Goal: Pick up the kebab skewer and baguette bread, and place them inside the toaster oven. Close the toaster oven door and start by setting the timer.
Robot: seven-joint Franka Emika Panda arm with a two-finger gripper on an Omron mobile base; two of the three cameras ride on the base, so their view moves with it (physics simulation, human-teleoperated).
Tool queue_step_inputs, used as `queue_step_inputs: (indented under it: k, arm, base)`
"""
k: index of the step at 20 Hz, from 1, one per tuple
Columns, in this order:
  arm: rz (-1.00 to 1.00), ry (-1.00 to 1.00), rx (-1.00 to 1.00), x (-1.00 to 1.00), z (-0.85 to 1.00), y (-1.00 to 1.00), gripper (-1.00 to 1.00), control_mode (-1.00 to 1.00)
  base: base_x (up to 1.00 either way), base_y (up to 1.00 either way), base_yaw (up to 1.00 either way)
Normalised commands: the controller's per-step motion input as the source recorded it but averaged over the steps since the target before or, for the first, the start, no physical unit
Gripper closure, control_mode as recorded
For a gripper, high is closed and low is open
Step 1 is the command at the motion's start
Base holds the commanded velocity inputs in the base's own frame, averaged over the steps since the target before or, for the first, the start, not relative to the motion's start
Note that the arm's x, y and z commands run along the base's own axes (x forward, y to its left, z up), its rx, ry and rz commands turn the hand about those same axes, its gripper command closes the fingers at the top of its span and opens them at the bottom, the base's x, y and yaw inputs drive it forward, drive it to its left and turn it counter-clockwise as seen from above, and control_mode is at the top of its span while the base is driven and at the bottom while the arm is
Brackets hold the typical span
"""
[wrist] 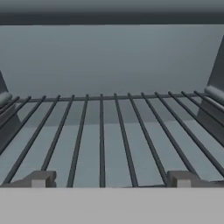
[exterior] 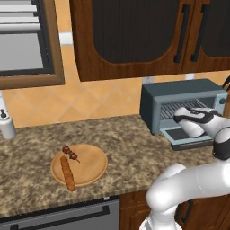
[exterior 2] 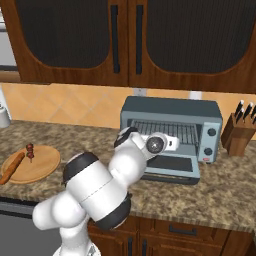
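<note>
From where I sit, the gripper is spread as wide as it goes, carrying nothing, and it points straight into the toaster oven at the right end of the counter. The hand view looks along the bare wire rack, with one fingertip low at each side.

My worry is that nothing has been loaded yet. The toaster oven door lies dropped open, flat in front of the cavity, and the hand hangs over it. If I pull back low or swing left carelessly, I judge the wrist could knock the door or clip the oven's frame. Shutting the door now would lock out both foods.

The kebab skewer and the baguette bread lie on the round wooden plate near the counter's front edge, well apart from the oven. The skewer is a short, thin stick with small dark red chunks, lying at the plate's back-left. The baguette is a long, slim orange-brown stick just beside it, its near end over the plate's front rim. A thin skewer may slip from the fingers.
</note>
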Motion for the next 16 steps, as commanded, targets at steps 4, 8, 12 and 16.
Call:
queue_step_inputs:
  k: [4, 8, 12, 16]
  arm:
    - [0.0, 0.12, 0.0, -0.56, -0.67, 0.0, -1.0, -1.0]
    - [0.01, 0.14, 0.0, -0.72, -0.71, 0.0, -1.0, -1.0]
    - [0.03, 0.17, 0.0, -0.7, -0.7, 0.0, -1.0, -1.0]
    - [0.05, 0.17, -0.01, -0.65, -0.64, 0.0, -1.0, -1.0]
  base:
    - [0.0, 0.0, 0.0]
    - [0.0, 0.0, 0.0]
    - [0.0, 0.0, 0.0]
    - [0.0, 0.0, 0.0]
